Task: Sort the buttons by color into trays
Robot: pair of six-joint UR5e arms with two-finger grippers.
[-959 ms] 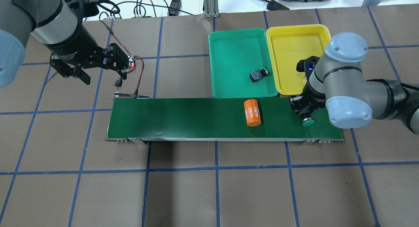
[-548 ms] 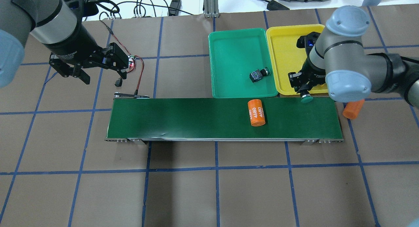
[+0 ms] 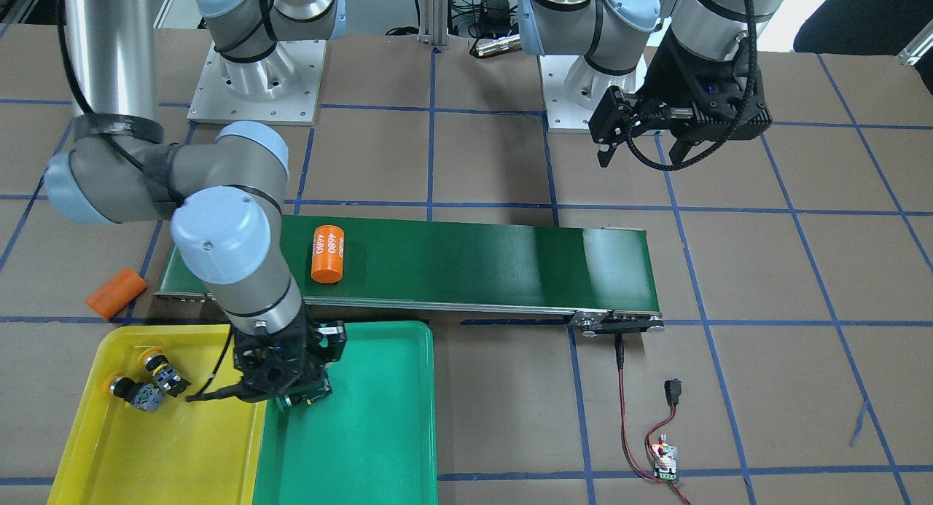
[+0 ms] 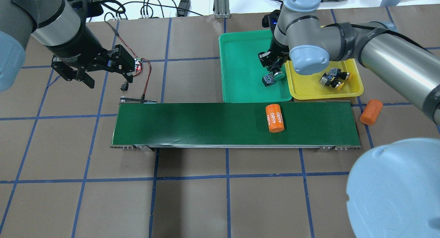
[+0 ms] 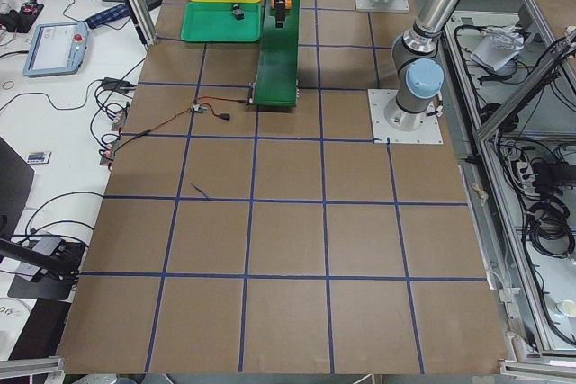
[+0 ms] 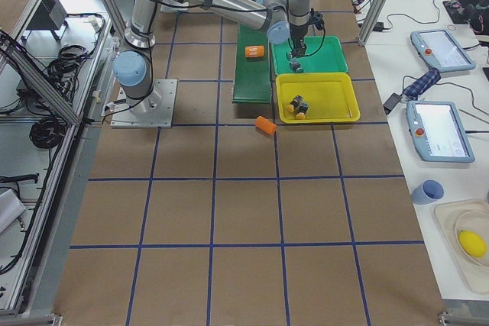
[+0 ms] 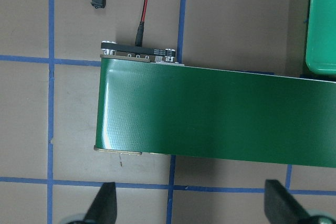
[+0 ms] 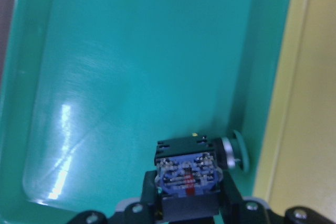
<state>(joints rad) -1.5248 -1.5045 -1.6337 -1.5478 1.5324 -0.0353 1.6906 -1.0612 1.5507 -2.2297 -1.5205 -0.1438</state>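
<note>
One brown-papered counter [image 4: 192,203], blue-gridded. Right gripper [image 4: 276,71], grasping a green button [image 4: 278,75], has swung from conveyor [image 4: 206,124] to green tray [image 4: 240,49]; left gripper [image 7: 191,205] released.

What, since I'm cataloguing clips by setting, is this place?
Probably a robotics lab: arms bolted to a taped-grid table, a short conveyor, and teach pendants on a side bench.

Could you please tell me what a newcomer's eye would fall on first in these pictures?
Probably the right claw over the green tray, shut on a green button right beside a second green button lying there. Next come the yellow tray alongside, holding two yellow buttons, and the orange cylinder on the dark conveyor belt, with another cylinder on the table past the belt's end.
</note>
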